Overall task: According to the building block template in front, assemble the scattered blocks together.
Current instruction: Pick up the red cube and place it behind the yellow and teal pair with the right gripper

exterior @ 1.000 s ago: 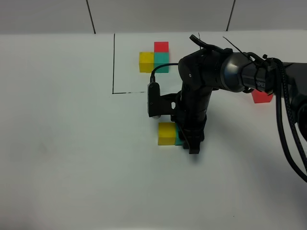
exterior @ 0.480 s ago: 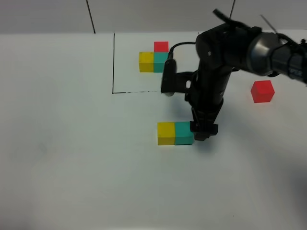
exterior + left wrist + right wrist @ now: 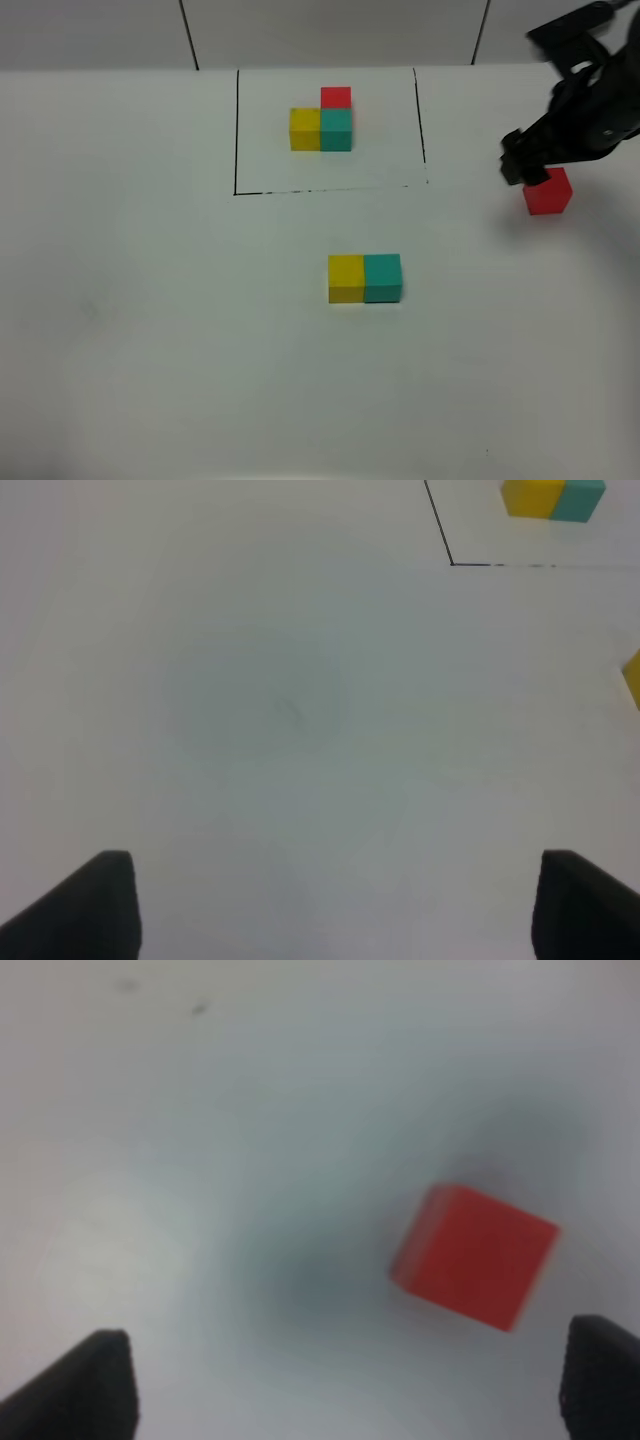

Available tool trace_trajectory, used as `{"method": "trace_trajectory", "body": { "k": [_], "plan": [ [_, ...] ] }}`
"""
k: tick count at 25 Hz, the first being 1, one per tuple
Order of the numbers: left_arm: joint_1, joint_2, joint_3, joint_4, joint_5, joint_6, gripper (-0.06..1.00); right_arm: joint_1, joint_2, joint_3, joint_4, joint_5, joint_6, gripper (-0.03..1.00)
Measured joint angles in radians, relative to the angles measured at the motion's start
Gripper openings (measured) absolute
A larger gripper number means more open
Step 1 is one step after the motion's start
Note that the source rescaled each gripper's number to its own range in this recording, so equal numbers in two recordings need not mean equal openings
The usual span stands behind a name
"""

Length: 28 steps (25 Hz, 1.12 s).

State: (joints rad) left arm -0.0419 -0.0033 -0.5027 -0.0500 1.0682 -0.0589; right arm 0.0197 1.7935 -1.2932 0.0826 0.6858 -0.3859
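Jaws stand spread and empty on both arms: the right gripper (image 3: 350, 1388) hangs over the red cube (image 3: 472, 1255) near the right edge of the table (image 3: 150, 300), and the left gripper (image 3: 335, 908) faces bare surface. The building block template (image 3: 322, 125) lies in its outline toward the far edge, while the yellow cube (image 3: 346, 278) and teal cube (image 3: 382, 277) sit joined mid-table. Recommended approach: centre the off-centre, skewed red cube between the jaws, square the wrist to its faces, and descend fully before closing.
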Motion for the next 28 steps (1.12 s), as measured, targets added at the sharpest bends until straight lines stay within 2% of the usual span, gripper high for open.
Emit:
{"method": "trace_trajectory", "body": {
  "k": [3,7,16,28],
  "plan": [
    [0.000,0.000,0.000,0.000,0.000,0.000,0.88,-0.056,-0.001,0.006,0.010,-0.052,0.035,0.72],
    [0.000,0.000,0.000,0.000,0.000,-0.001,0.88,-0.061,0.029,-0.022,0.027,-0.076,0.038,0.72],
    [0.000,0.000,0.000,0.000,0.000,-0.001,0.88,-0.085,0.228,-0.177,0.031,0.012,0.039,0.72],
    [0.000,0.000,0.000,0.000,0.000,-0.001,0.88,-0.084,0.337,-0.204,0.050,0.002,0.001,0.72]
  ]
}}
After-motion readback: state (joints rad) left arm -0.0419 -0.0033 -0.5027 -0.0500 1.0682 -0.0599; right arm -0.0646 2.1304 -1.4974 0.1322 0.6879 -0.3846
